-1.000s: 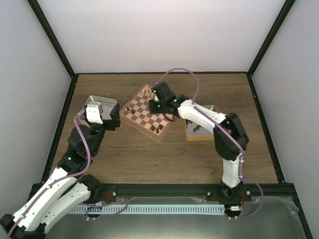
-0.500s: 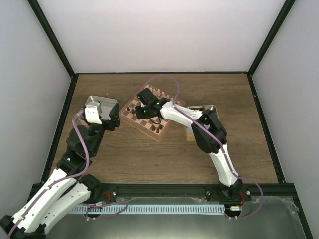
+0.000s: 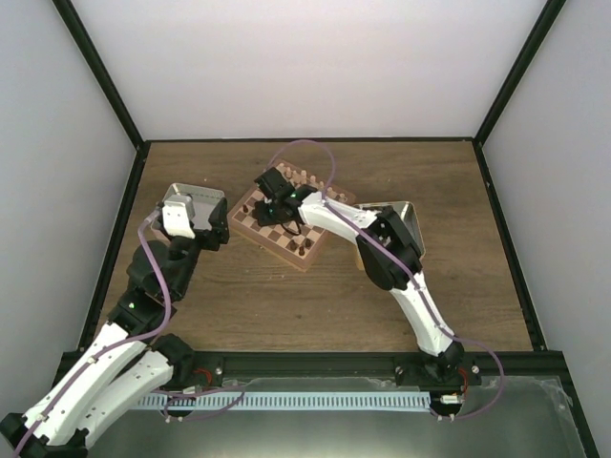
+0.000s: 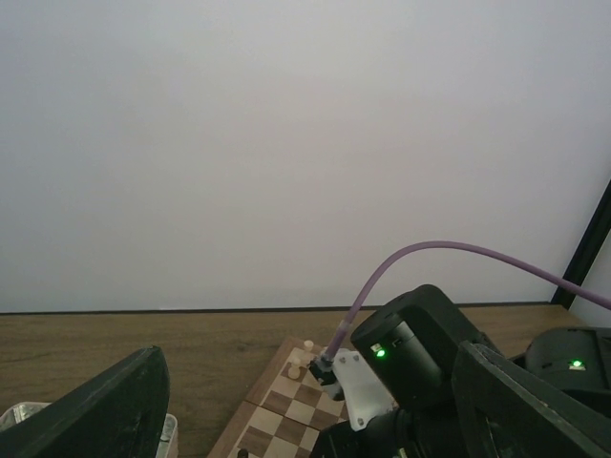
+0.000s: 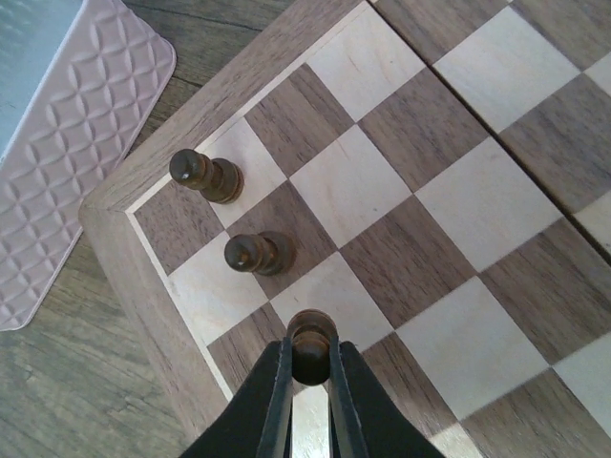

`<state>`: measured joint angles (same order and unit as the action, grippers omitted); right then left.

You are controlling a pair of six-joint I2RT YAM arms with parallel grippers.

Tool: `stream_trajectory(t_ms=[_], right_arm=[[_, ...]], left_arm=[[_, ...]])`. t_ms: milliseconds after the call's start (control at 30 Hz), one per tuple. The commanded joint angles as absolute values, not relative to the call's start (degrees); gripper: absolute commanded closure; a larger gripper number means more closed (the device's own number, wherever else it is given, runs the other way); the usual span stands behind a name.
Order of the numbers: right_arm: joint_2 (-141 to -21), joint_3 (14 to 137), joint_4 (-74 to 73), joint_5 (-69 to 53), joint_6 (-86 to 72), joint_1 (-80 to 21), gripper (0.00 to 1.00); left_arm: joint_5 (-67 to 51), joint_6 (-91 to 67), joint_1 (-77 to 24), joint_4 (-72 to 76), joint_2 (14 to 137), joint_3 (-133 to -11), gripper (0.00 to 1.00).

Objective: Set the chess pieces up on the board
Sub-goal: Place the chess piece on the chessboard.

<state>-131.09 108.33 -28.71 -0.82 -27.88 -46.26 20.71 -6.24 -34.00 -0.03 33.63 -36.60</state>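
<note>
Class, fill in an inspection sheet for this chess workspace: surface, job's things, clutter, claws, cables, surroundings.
Surface: brown wooden table.
Job's things: board lies askew; several dark pieces stand on its squares.
Clutter: left tin and right tin flank the board; pale pieces line its far edge.
Claws: right claw shut on another dark piece; left claw open, holding nothing.
Cables: purple cable arcs above the board; another follows the left arm.
Surroundings: white walls, black frame.

No legible text, label, brand, number or sign appears on any surface in these views.
</note>
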Motion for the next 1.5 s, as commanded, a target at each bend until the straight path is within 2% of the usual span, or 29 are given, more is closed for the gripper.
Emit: stream_trajectory(t_ms=[0, 367, 900, 1267, 1467], right_arm=[[-133.4, 113.2, -32.0, 1.5, -26.4, -47.2, 0.9], [-136.5, 119.0, -36.9, 7.2, -25.2, -48.8, 0.88], [-137.9, 120.6, -38.9, 9.0, -24.4, -49.3, 0.86], [-136.5, 120.5, -36.9, 6.7, -23.4, -49.3, 0.69], [-132.7, 119.8, -35.1, 7.5, -24.2, -49.3, 0.63]], left_arm=[[20.8, -6.7, -33.6, 0.4, 33.5, -36.3, 0.17], [20.8, -6.7, -33.5, 0.3, 33.5, -36.2, 0.17], [20.7, -6.9, -33.5, 0.3, 33.6, -36.2, 0.17], [20.6, -6.8, -33.4, 0.4, 33.8, -36.1, 0.17], [20.7, -6.8, -33.3, 0.4, 33.8, -36.1, 0.17]])
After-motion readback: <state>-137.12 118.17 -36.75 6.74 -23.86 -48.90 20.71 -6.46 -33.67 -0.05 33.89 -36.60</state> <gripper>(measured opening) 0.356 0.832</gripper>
